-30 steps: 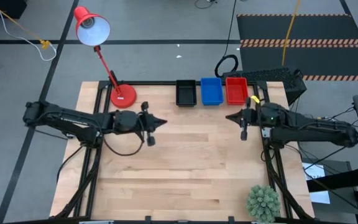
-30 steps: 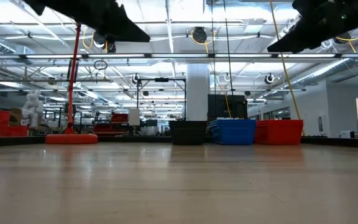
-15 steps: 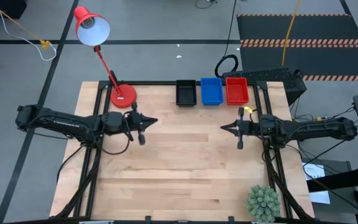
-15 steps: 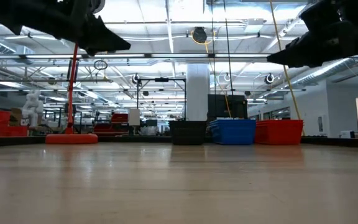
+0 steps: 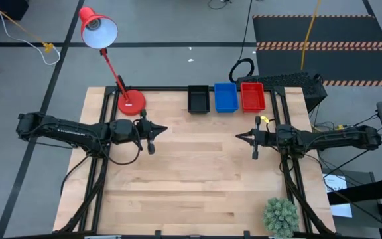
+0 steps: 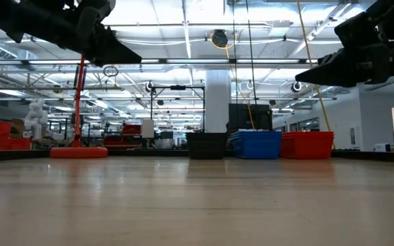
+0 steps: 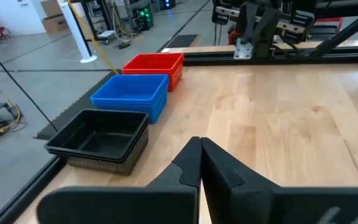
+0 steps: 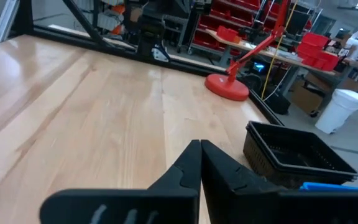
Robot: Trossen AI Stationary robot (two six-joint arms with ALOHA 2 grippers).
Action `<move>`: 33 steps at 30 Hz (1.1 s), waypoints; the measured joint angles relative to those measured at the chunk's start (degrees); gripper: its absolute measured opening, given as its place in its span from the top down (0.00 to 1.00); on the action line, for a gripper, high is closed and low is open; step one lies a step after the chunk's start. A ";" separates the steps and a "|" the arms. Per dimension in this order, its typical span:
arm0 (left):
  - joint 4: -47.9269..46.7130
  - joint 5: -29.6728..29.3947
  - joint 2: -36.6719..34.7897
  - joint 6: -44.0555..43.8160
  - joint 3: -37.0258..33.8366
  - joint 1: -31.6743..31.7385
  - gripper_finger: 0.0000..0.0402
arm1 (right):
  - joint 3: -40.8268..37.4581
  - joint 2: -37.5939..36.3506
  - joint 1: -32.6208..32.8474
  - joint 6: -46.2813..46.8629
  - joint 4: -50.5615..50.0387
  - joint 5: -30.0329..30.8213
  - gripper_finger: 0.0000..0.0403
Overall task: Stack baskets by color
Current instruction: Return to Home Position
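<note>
Presently, the wooden table (image 5: 197,186) is being reached over from both sides by the two arms. Along its far edge, three stacks are being shown side by side: black baskets (image 5: 198,99), blue baskets (image 5: 225,97) and red baskets (image 5: 252,96). The left gripper (image 5: 163,129) is being held pinched together and empty, well apart from the black stack. The right gripper (image 5: 239,137) is likewise being held closed on nothing, well short of the red stack.

table (image 5: 197,179) | black baskets (image 5: 198,99) | blue baskets (image 5: 225,97) | red baskets (image 5: 252,96) | lamp base (image 5: 131,102) | plant (image 5: 280,216)
</note>
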 joint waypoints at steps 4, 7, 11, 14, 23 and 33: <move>-0.11 0.11 0.00 0.02 0.00 0.00 0.99 | -0.51 0.00 0.00 -0.22 0.21 -0.02 1.00; -0.11 0.13 0.02 0.02 0.00 0.00 0.99 | -0.98 -0.04 0.00 -0.42 0.42 -0.06 1.00; 0.26 0.15 0.02 0.01 0.00 0.00 0.98 | -1.33 -0.15 0.00 -0.74 0.46 -0.09 1.00; 0.44 0.58 0.02 0.03 0.00 0.00 0.99 | -1.33 -0.56 0.00 -0.71 0.43 -0.11 1.00; 0.42 1.99 0.02 0.72 0.00 -0.01 0.99 | -3.37 -2.83 0.02 -0.09 0.42 -0.12 1.00; 0.42 2.23 0.02 1.16 0.00 0.00 0.99 | -3.77 -8.18 0.02 -1.19 -2.06 -0.04 1.00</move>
